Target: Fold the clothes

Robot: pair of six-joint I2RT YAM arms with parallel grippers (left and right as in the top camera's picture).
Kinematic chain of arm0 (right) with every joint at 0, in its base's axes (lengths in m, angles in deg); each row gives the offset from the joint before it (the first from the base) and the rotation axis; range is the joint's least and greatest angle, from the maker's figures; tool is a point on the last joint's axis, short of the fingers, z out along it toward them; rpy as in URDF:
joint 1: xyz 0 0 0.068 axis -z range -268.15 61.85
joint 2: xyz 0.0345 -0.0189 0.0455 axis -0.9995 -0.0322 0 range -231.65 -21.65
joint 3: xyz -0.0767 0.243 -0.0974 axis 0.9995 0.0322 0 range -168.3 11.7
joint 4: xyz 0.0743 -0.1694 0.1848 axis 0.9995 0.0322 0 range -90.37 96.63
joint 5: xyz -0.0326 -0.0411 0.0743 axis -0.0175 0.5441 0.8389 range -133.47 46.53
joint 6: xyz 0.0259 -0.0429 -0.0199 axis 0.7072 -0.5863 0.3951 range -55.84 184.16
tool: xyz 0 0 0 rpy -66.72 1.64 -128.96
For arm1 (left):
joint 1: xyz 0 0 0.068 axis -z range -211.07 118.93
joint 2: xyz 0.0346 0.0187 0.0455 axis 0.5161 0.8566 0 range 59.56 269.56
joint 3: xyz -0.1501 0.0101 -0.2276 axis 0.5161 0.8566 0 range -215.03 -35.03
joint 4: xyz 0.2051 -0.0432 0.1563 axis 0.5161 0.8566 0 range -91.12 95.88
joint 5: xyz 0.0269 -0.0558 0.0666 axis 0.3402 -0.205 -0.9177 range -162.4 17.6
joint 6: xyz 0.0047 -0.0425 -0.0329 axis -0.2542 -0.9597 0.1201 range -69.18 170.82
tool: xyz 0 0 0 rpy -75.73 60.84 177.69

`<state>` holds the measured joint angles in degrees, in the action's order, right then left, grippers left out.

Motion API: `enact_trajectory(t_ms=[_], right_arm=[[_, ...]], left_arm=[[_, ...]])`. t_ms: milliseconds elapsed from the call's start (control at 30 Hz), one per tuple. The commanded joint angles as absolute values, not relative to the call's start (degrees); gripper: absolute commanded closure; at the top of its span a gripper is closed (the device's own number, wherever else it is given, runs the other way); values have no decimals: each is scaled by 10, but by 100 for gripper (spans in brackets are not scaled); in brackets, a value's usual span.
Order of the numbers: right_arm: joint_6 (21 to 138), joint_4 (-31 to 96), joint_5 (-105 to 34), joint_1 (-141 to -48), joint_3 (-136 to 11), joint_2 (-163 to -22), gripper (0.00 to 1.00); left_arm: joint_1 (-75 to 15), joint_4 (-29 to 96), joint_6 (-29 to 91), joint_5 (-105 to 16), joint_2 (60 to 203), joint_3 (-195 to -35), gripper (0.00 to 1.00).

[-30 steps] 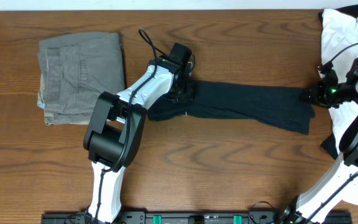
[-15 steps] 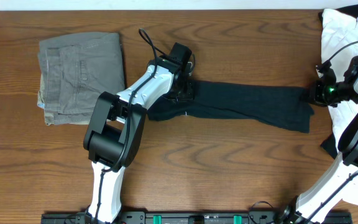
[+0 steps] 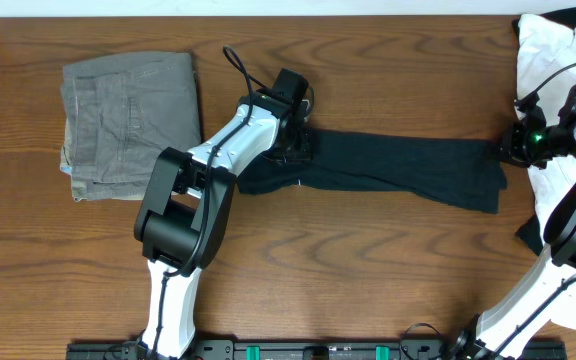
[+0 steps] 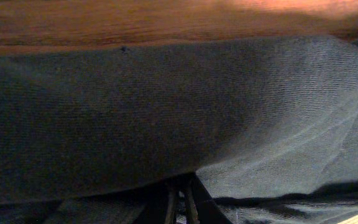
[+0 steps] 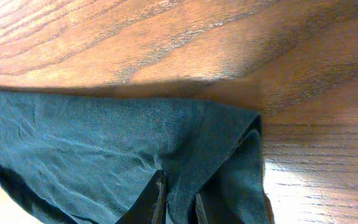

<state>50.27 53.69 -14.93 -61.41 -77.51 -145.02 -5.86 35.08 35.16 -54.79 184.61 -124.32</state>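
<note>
Nearest the front edge of the wooden table [image 3: 368, 290] stand the bases of the two arms, one at the left and one at the right, both reaching away over the wood.

Further in lies the one black T-shirt [image 3: 398, 165], drawn out into a long narrow band across the middle of the table, running from left of centre towards the right edge. Each of its two ends has one gripper on it. The left gripper [image 3: 296, 140] sits at the left end; in its wrist view the two fingers stand almost together at the bottom of the frame, with dark cloth bunched over and around them, so it is clamped on the shirt. The right gripper [image 5: 178, 202] is at the right end, its two fingers narrow, pinching a fold near the shirt's corner.

Beyond, one pair of folded grey-green trousers [image 3: 128, 120] rests at the far left, well apart from the shirt. One crumpled white garment [image 3: 548, 60] lies at the far right corner.
</note>
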Motion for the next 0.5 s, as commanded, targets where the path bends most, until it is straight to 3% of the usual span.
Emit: enact_trajectory(t_ms=[0, 167, 467], right_arm=[[509, 541, -141, -619, -786, -1457, 87], [509, 538, -148, -620, -785, -1457, 99], [543, 462, -150, -619, -785, -1457, 99]], left_arm=[[-66, 363, 353, -603, 1869, -1233, 91], [-66, 363, 353, -603, 1869, -1233, 91], [-66, 363, 353, -605, 1869, -1233, 91]])
